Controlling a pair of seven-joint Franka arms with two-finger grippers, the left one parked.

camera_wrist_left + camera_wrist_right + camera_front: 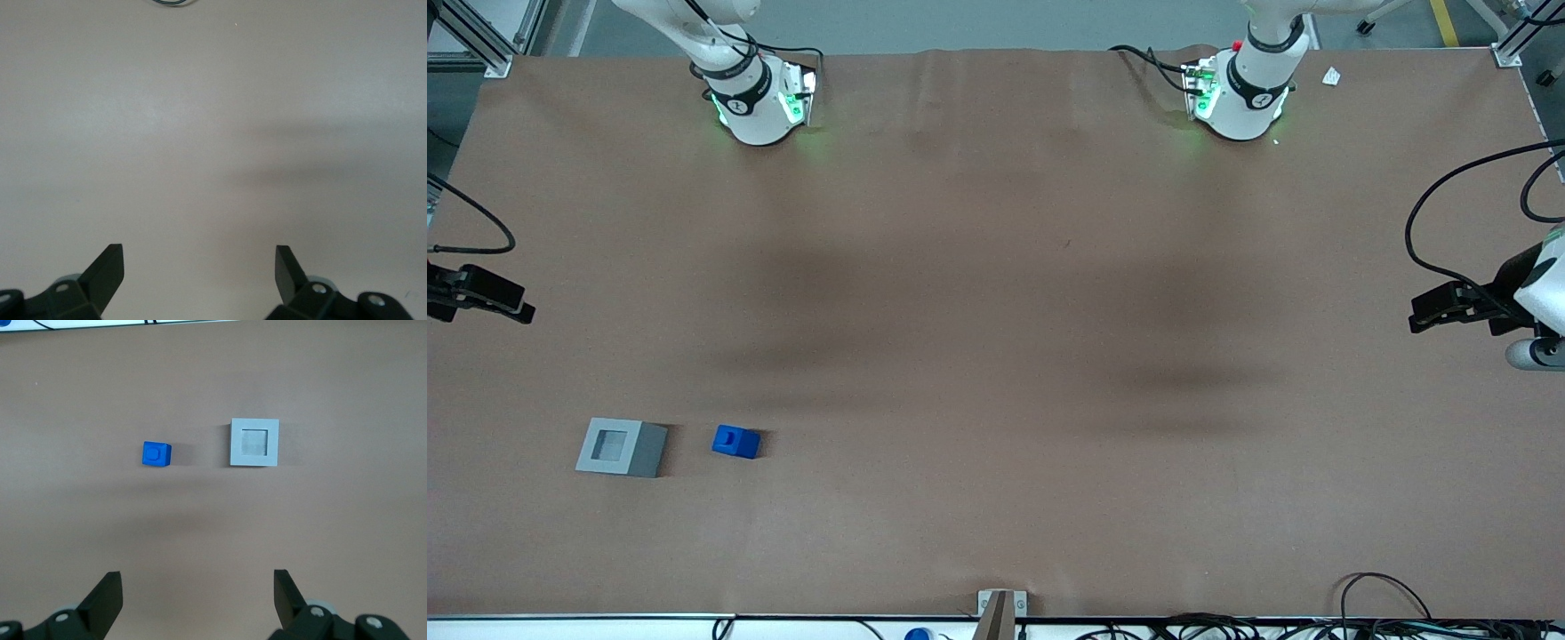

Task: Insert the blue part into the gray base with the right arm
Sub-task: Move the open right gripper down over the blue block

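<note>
The blue part (735,441) sits on the brown table beside the gray base (621,447), a small gap between them, both toward the working arm's end and near the front camera. The base's square recess faces up and is empty. In the right wrist view the blue part (157,454) and the gray base (254,443) lie apart, well below the gripper. My right gripper (198,587) is open and empty, high above the table. In the front view it (516,308) hangs at the table's edge, farther from the camera than both parts.
The two arm bases (758,98) stand along the edge farthest from the camera. A metal bracket (1000,609) and loose cables (1383,596) lie at the table's near edge. A small white scrap (1331,76) lies by the parked arm's base.
</note>
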